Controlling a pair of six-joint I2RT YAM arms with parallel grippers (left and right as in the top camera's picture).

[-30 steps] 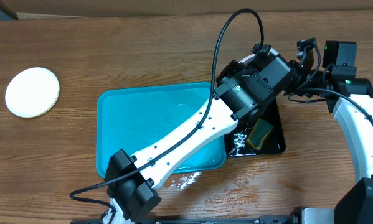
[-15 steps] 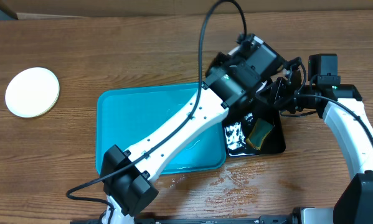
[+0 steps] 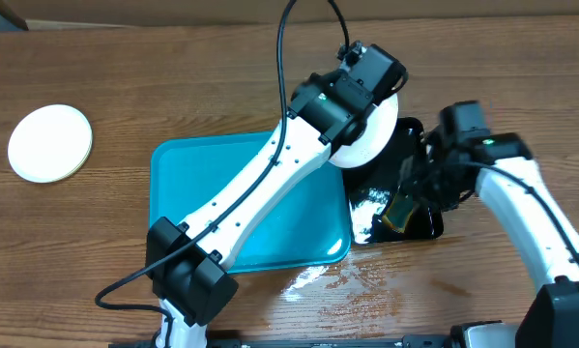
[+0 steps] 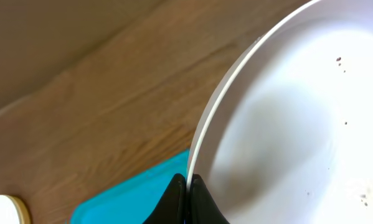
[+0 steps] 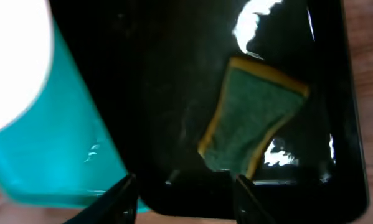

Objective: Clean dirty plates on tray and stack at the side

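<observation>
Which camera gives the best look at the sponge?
The right wrist view: the sponge lies whole and close up in the black tray, green face up. Overhead, the sponge is small and partly hidden by the right arm. The left wrist view shows none of it.

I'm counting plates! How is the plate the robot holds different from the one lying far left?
The held plate is white and raised, pinched at its rim by the left gripper. The far plate looks creamier and lies flat on the table, untouched. Both are round.
</observation>
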